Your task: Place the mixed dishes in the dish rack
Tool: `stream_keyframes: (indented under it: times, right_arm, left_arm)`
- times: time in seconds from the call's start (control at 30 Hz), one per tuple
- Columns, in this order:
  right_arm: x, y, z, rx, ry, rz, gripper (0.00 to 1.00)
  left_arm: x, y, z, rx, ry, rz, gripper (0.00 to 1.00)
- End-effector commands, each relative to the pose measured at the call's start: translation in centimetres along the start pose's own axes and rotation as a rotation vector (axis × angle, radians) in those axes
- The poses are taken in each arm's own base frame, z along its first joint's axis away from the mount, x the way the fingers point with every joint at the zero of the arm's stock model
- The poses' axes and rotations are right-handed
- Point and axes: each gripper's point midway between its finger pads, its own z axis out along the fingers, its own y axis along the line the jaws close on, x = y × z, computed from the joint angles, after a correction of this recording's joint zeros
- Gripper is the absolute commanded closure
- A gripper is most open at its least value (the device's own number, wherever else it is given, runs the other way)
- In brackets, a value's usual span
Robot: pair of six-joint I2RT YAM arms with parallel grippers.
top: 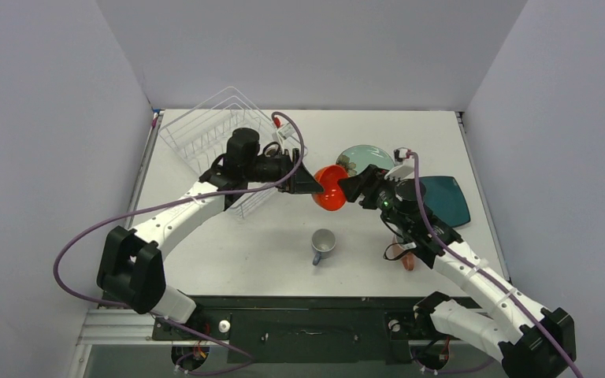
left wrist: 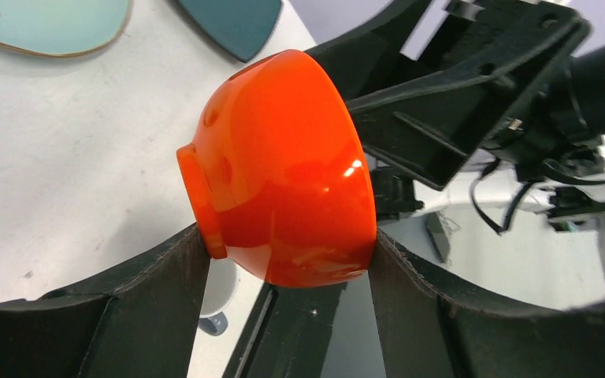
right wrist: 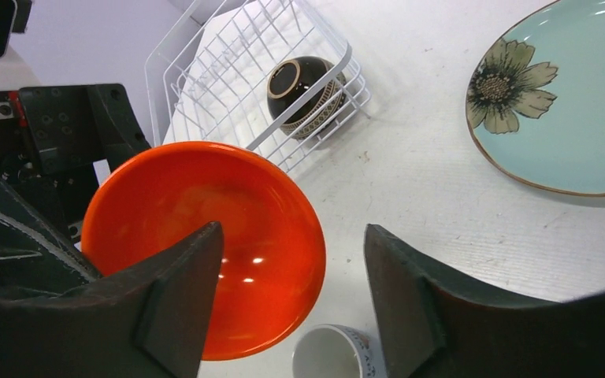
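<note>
Two grippers are met at one orange-red bowl [left wrist: 283,165], which is held clear of the table [top: 228,236]. Behind the left gripper [left wrist: 283,244], toward the far left corner, the white wire dish rack [top: 205,134] is set, and the brown bowl [right wrist: 303,94] is lodged on its side within it. The left gripper is clamped on the orange-red bowl: one finger is pressed by the foot, the other against the rim, so the bowl is carried on its side between the fingertips, its hollow turned toward the right gripper [right wrist: 293,236]. That gripper is spread wide with nothing grasped. One of its fingers [right wrist: 181,299] is seen across the bowl's inside, though contact cannot be judged; the other is kept apart from the rim. Nearer the bases than both grippers, the grey-blue mug [top: 322,245] is stood upright. Just beyond the right gripper the round pale-teal plate [top: 362,156] is laid flat, and to its right side the dark-teal rounded-square plate [top: 445,201]. A pink mug [top: 407,260] is partly hidden under the right arm.
</note>
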Motion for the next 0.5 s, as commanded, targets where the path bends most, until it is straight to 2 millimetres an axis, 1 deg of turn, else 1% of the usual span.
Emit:
stream_keyframes:
  times: [0.0, 0.03, 0.07, 0.1, 0.13, 0.17, 0.2, 0.23, 0.27, 0.3, 0.33, 0.4, 0.47]
  right_arm:
    - [-4.3, 0.8, -2.0, 0.036, -0.13, -0.05, 0.33]
    - [-5.1, 0.3, -2.3, 0.072, -0.157, -0.062, 0.32]
    - [-5.2, -0.2, -3.0, 0.102, -0.164, -0.066, 0.32]
    - [-5.9, -1.2, -3.4, 0.153, -0.195, -0.068, 0.31]
    - [-6.2, -1.6, -4.0, 0.171, -0.207, -0.068, 0.31]
    - [-6.5, -2.4, -4.3, 0.203, -0.226, -0.066, 0.3]
    - [-6.7, -2.5, -4.8, 0.206, -0.241, -0.062, 0.3]
    - [-6.7, -3.1, -5.0, 0.218, -0.246, -0.058, 0.3]
    - [-6.7, -3.3, -5.2, 0.222, -0.251, -0.054, 0.3]
    - [-6.6, -3.5, -5.2, 0.225, -0.251, -0.052, 0.3]
    - [-6.5, -3.6, -5.3, 0.226, -0.248, -0.048, 0.3]
    - [-6.2, -3.7, -5.1, 0.226, -0.239, -0.043, 0.3]
    - [-5.9, -3.7, -4.9, 0.221, -0.225, -0.038, 0.31]
  left_arm:
    - [-3.0, -1.8, -2.1, -0.111, -0.093, 0.168, 1.0]
    - [-3.6, -0.8, -2.4, -0.174, -0.118, 0.194, 1.0]
    - [-3.7, -0.5, -2.9, -0.217, -0.122, 0.197, 1.0]
    - [-4.5, 0.3, -3.4, -0.286, -0.152, 0.231, 1.0]
    - [-4.3, 1.0, -4.0, -0.338, -0.15, 0.228, 1.0]
    - [-4.9, 1.9, -4.9, -0.423, -0.173, 0.248, 1.0]
    - [-5.2, 2.3, -5.4, -0.464, -0.185, 0.26, 1.0]
    - [-5.8, 3.1, -6.5, -0.544, -0.211, 0.284, 1.0]
    - [-6.1, 3.5, -7.1, -0.584, -0.223, 0.295, 1.0]
    - [-6.7, 4.4, -8.3, -0.671, -0.251, 0.315, 1.0]
    - [-7.0, 4.7, -9.0, -0.711, -0.265, 0.326, 1.0]
    - [-8.1, 6.1, -11.8, -0.881, -0.324, 0.356, 1.0]
    - [-8.5, 6.5, -13.4, -0.958, -0.355, 0.363, 1.0]
